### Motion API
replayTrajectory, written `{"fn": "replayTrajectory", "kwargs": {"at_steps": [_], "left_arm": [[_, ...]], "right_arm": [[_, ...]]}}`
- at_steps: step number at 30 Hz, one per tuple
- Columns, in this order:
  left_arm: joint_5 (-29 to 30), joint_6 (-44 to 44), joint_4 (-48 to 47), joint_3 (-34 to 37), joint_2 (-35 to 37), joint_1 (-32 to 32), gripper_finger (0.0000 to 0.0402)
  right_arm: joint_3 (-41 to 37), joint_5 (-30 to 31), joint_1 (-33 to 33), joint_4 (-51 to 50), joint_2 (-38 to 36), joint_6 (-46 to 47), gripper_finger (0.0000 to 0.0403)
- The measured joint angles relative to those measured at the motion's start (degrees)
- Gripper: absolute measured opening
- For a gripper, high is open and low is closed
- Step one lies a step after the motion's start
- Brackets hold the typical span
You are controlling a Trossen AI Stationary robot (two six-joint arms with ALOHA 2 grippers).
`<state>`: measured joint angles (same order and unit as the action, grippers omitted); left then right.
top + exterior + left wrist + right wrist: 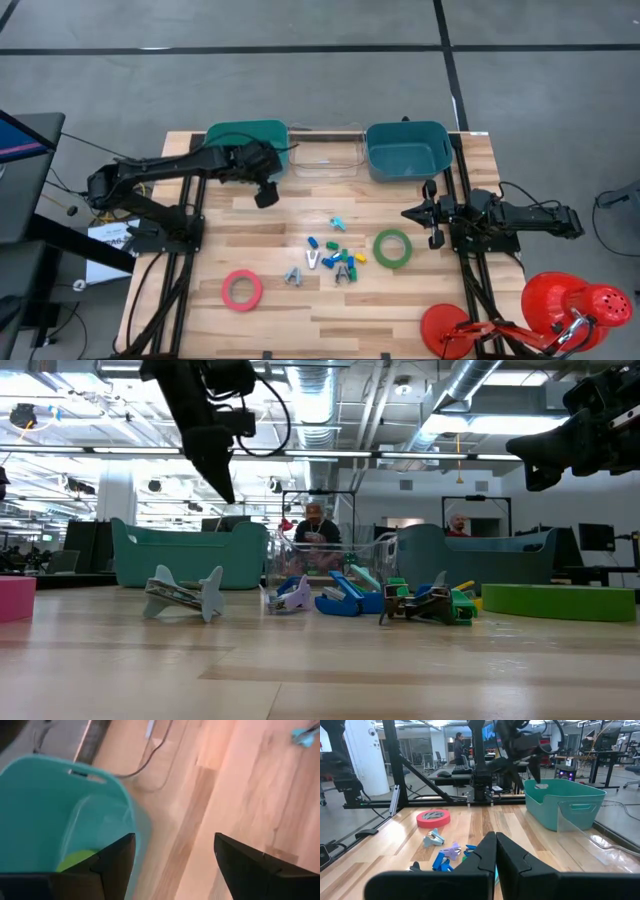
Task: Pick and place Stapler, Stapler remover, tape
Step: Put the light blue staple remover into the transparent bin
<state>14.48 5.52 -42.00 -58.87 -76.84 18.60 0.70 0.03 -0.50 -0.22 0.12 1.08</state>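
table: pale wood planks, smooth, light sheen
left bin: teal plastic, matt, smooth
right bin: teal plastic, matt, smooth
middle tray: clear plastic, glossy
red tape: pinkish red ring, matt
green tape: green ring, smooth, matt
small pieces: blue and green plastic, with some grey metal-looking parts
left gripper: dark plastic fingers, matt
right gripper: dark plastic fingers, matt
floor: grey, matt, concrete-looking
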Motion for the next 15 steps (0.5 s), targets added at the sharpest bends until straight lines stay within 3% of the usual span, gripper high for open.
{"fn": "replayTrajectory", "kwargs": {"at_steps": [10, 15], "left_arm": [[0.58, -1.96, 4.70, -0.02, 0.00, -7.80, 0.0257], [-2.16, -1.58, 6.59, -0.02, 0.00, -12.18, 0.0258]], "right_arm": [[-0.01, -0.02, 0.01, -0.01, 0.00, 0.00, 0.0000], [0.00, -0.02, 0.00, 0.00, -0.01, 0.00, 0.0000]]}}
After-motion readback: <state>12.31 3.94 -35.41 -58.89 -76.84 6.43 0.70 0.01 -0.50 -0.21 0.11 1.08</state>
